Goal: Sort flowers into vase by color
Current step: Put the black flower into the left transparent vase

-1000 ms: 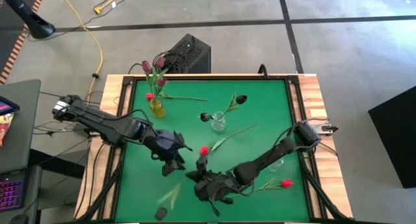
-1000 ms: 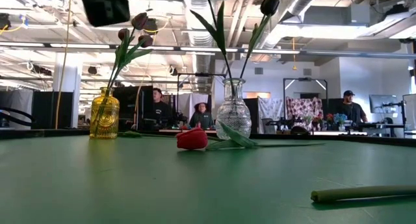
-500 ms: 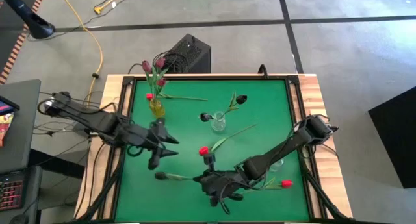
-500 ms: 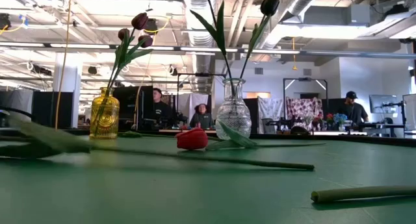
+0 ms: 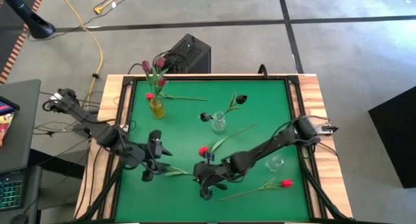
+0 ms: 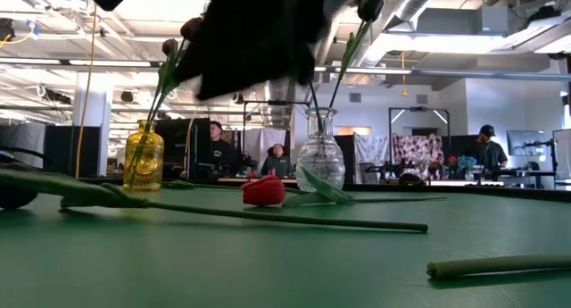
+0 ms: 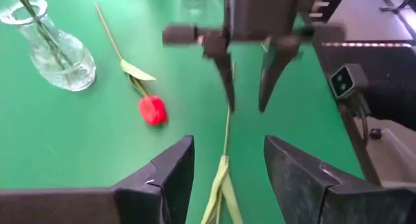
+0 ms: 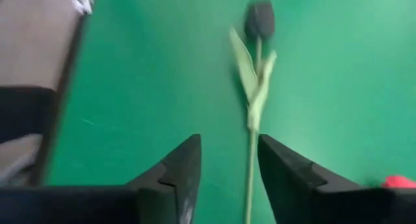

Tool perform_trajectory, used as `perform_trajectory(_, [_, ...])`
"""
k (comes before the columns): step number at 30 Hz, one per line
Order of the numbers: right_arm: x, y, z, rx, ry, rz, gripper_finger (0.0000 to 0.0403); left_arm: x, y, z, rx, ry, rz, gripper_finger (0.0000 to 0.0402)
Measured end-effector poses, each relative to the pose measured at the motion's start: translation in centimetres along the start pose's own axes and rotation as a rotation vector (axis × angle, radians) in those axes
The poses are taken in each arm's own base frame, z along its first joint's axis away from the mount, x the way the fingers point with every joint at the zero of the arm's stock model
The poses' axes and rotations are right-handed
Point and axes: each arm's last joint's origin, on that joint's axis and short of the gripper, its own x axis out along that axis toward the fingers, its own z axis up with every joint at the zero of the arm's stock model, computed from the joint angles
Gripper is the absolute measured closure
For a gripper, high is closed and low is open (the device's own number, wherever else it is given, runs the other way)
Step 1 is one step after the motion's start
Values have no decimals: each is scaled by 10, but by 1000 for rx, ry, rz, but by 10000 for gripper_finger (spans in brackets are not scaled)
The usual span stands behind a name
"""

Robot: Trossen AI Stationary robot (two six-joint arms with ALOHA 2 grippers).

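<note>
Dark tulip (image 8: 259,19) lies flat on the green tabletop (image 5: 260,94), stem (image 7: 225,130) running below both sets of fingers. Left gripper (image 7: 224,178) fingers wide, empty. Right gripper (image 8: 227,175) fingers parted, empty (stem below, untouched). Red tulip (image 7: 152,110) just beside.

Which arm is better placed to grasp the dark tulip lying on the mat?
Probably right: the right end effector, open, is lined up above the bare stem of the dark tulip. The left end effector, also open, sits over its leaves.
</note>
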Motion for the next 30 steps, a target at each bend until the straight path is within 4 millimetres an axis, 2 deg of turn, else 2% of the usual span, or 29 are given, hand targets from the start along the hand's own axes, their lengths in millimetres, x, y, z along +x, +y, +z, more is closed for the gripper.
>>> perform_trajectory(4, [27,-7,-17,24,41,-55,202,5,-1,-6,0,-10,-1,229])
perform_trajectory(10, [57,-14,-35,21,45,-101,210,7,-1,-8,3,-9,-3,229])
perform_trajectory(19, [71,-5,-50,8,37,-96,237,7,-1,-8,14,-9,-19,229])
perform_trajectory(22, [70,0,-53,-4,31,-116,262,7,-1,-8,25,-9,-19,229])
perform_trajectory(28, [62,4,-50,-14,21,-131,364,7,-1,-8,33,-10,-18,229])
perform_trajectory(30, [57,1,-45,-13,23,-129,379,7,-1,-7,34,-19,-22,229])
